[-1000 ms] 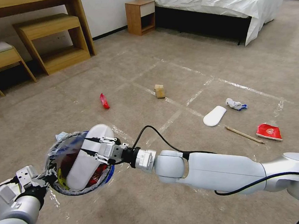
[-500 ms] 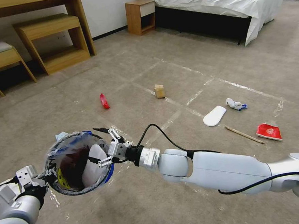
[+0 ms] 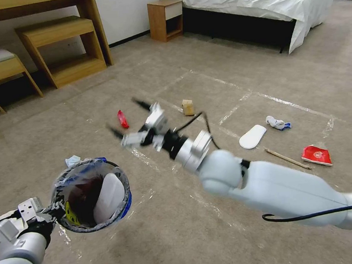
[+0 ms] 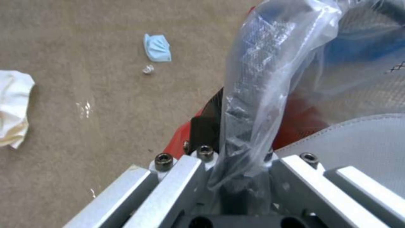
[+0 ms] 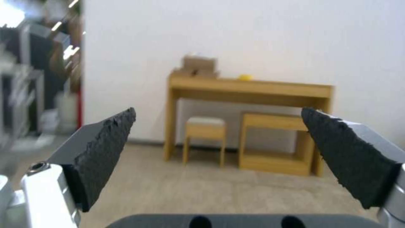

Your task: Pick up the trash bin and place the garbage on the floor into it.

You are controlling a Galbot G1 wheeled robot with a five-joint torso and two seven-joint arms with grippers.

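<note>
Crinkled grey plastic lines the trash bin (image 3: 92, 194), a round bucket with a blue band and red base, held off the floor (image 3: 183, 236) at the lower left of the head view. The left gripper (image 3: 48, 209) is clamped on the bin's rim at the bin's left side; the left wrist view shows its fingers (image 4: 177, 177) pinching the bagged rim. Inside the bin: one white slipper (image 3: 108, 197) standing on end against the right wall.

The right gripper (image 3: 128, 117) hangs in the air above and beyond the bin, well apart from it, its black-padded fingers (image 5: 105, 148) spread wide with nothing between them.

Garbage on the carpet:
- red wrapper (image 3: 122, 119), just beyond the right gripper
- tan paper bag (image 3: 188, 107), farther out
- second white slipper (image 3: 252, 136), to the right
- crumpled white-and-blue piece (image 3: 277, 123), just beside that slipper
- wooden stick (image 3: 288, 159)
- flattened red pack (image 3: 316, 155), near the stick
- blue mask (image 4: 158, 47), just beside the bin
- crumpled tissue (image 4: 15, 107), near the mask
</note>
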